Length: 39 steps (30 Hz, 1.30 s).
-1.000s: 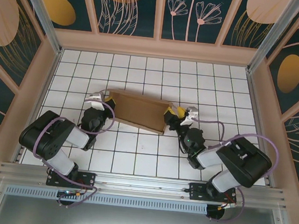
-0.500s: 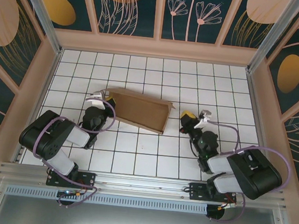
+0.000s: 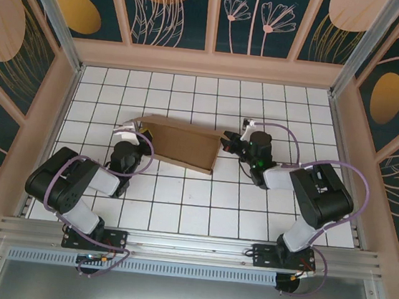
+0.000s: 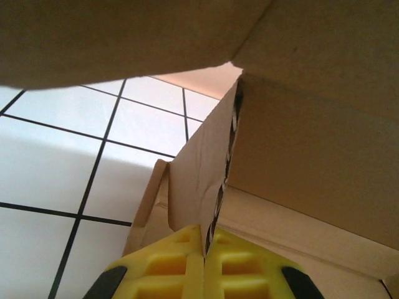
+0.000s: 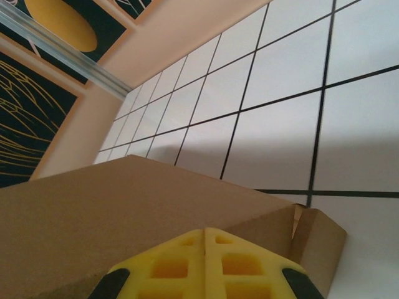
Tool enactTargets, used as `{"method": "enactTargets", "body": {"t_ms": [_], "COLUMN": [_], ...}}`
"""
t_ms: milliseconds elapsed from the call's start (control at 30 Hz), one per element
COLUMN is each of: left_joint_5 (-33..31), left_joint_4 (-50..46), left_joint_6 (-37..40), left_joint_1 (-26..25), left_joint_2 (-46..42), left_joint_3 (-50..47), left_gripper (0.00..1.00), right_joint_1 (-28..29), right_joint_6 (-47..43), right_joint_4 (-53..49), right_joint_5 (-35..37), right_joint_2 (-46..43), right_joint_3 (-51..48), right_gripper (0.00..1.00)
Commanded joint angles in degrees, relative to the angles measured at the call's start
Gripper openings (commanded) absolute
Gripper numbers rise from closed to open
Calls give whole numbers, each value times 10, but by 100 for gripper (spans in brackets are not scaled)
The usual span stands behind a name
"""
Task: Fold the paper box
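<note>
Now, left gripper (image 4: 204,242) pinching paper box (image 3: 182,146) (edge)

White gridded table (image 3: 179,205), one brown paper box (image 3: 182,146) on it.
Table top is white tiles with black lines, closed in by peach walls at 9, 12 and 3 o'clock. The paper box lies just off centre toward 11 o'clock, open side up, side walls raised, long axis running from 9 to 4 o'clock. Left wrist view shows a low flap (image 4: 149,205) down at tile level; actual contact unclear.
</note>
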Motion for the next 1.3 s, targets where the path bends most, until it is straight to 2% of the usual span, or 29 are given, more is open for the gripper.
{"method": "enactTargets", "body": {"t_ms": [0, 300, 600, 800, 1100, 1267], "left_joint_5": [31, 29, 21, 28, 37, 35], "left_joint_4": [-52, -60, -110, -108, -112, -110], "left_joint_6": [-10, -23, -21, -20, -17, -16], "left_joint_1": [-7, -7, -7, -7, -7, -7], "left_joint_2": [-2, -14, -38, -23, -19, -16], "left_joint_3": [-1, 2, 29, 32, 35, 34], "left_gripper": [0, 0, 0, 0, 0, 0], "right_joint_1": [9, -6, -72, -64, 10, 14], "right_joint_6": [49, 148, 85, 75, 11, 13], "right_joint_4": [-36, 32, -131, -134, -237, -250], "right_joint_5": [-79, -121, -53, -97, -74, -89], "right_joint_2": [35, 42, -31, -21, 2, 27], "right_joint_3": [10, -6, -39, -13, 96, 114], "right_gripper": [0, 0, 0, 0, 0, 0]}}
